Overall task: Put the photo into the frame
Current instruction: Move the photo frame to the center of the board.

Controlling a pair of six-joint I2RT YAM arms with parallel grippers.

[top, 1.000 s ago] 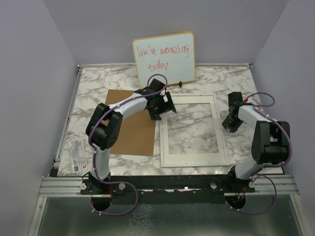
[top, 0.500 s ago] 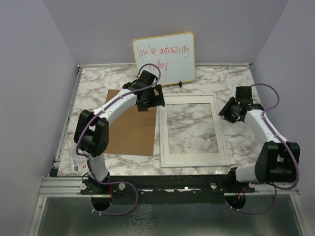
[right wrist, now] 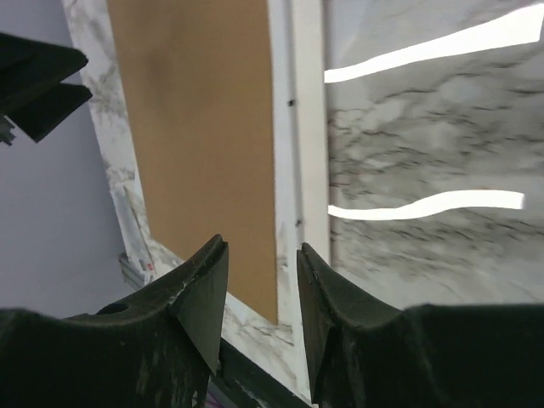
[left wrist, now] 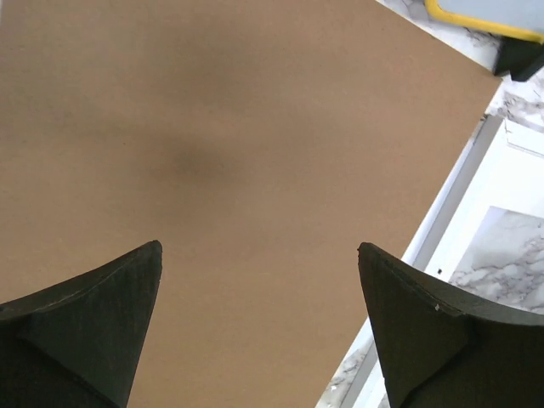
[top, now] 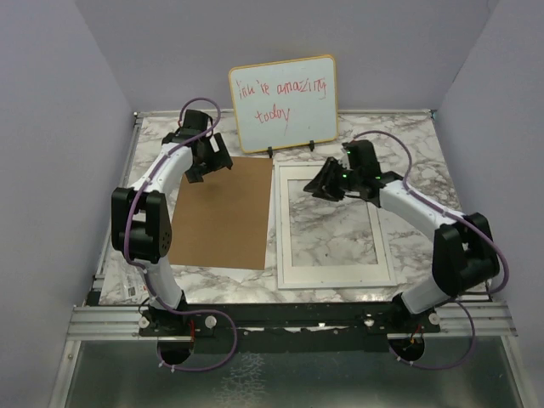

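Left gripper [left wrist: 259, 253] stood wide open over the brown backing board [top: 219, 212], right gripper [right wrist: 262, 248] part-open, empty, above the frame [top: 281, 229] at upper centre; photo was unseen, so it should be located first.

A marble-patterned table [top: 408, 144] is shown. A brown board [top: 221, 212] and the white-rimmed frame [top: 336, 274] are laid flat on it, just beside each other. A whiteboard [top: 283, 102] is propped at the far edge.
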